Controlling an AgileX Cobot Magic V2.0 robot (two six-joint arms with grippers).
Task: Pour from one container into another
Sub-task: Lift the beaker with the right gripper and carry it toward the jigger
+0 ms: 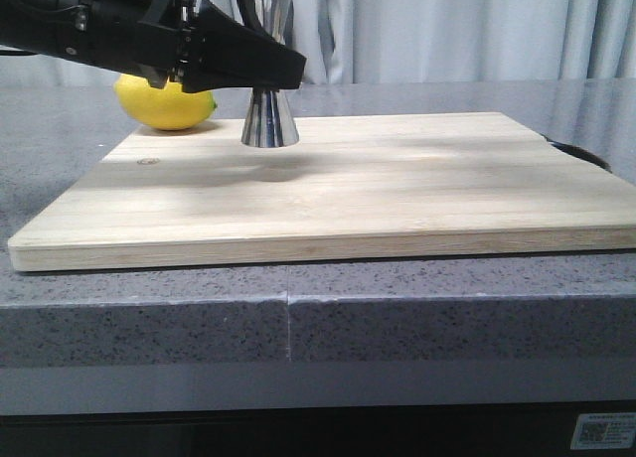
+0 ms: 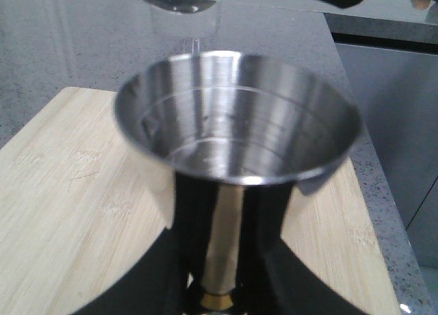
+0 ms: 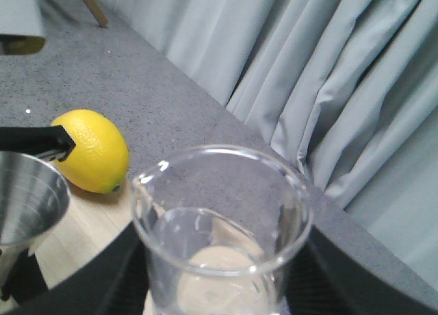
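Note:
The steel jigger point(image 1: 269, 121) is held upright just above the wooden cutting board point(image 1: 338, 194) near its far left part. My left gripper point(image 1: 283, 72) is shut on its narrow waist. In the left wrist view the jigger's open cup point(image 2: 236, 116) fills the middle, with the gold band point(image 2: 219, 301) between the fingers point(image 2: 195, 219). The clear glass beaker point(image 3: 222, 222) is upright between my right gripper point(image 3: 222, 267)'s fingers, which are shut on it. It hangs beside and above the jigger point(image 3: 27, 198). Its base point(image 2: 179, 1) shows beyond the jigger's rim. My right gripper is outside the front view.
A yellow lemon point(image 1: 165, 103) lies on the board's far left corner, close to the jigger. Grey curtains point(image 3: 328, 75) hang behind the counter. A dark round object point(image 1: 581, 153) sits at the board's far right edge.

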